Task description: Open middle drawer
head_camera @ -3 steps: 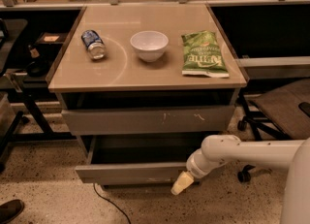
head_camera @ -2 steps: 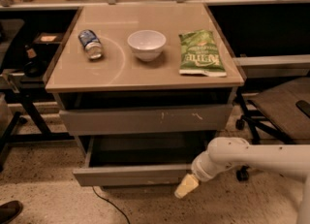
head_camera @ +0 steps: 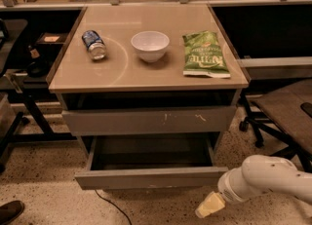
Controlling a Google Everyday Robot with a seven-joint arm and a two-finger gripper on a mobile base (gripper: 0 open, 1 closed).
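Observation:
The middle drawer (head_camera: 151,177) is pulled out of the cabinet, its plain grey front well forward and its dark box interior (head_camera: 152,152) showing. Above it the grey drawer front with white scratch marks (head_camera: 148,120) is pushed in. My gripper (head_camera: 209,205), with cream-coloured tips on a white arm (head_camera: 265,179), is low at the right, just off the open drawer's right front corner and apart from it. It is open and holds nothing. The lowest drawer is hidden below the open one.
On the cabinet top lie a blue can on its side (head_camera: 94,44), a white bowl (head_camera: 150,45) and a green chip bag (head_camera: 204,54). A chair (head_camera: 285,114) stands to the right, a dark table frame (head_camera: 22,97) to the left. A cable (head_camera: 109,205) runs on the floor.
My gripper has moved right and up, away from the drawer's front. The middle drawer stays pulled out.

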